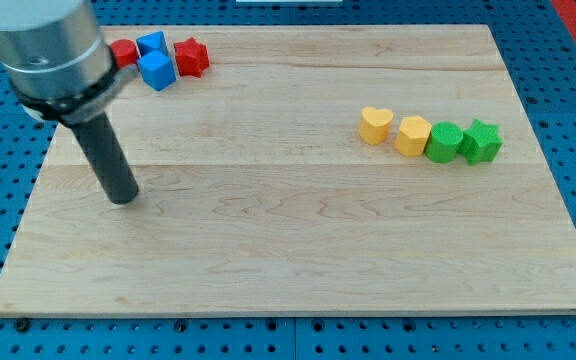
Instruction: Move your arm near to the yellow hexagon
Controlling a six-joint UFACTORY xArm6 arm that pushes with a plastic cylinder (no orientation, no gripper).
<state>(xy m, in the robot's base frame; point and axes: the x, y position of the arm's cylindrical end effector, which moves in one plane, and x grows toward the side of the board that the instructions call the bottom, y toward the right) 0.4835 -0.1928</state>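
The yellow hexagon [413, 135] lies at the view's right of the wooden board, in a row: a yellow heart [374, 125] on its left, a green block [444, 142] touching its right side, then a green star [482, 141]. My tip [123, 197] rests on the board at the view's left, far from this row, with open board between it and the yellow hexagon. The dark rod rises from the tip to the grey arm body at the top left.
At the top left sit a red block [124, 52], two blue blocks [151, 44] [156, 71] and a red star [191, 57], just right of the arm body. The board [298, 240] lies on a blue pegboard.
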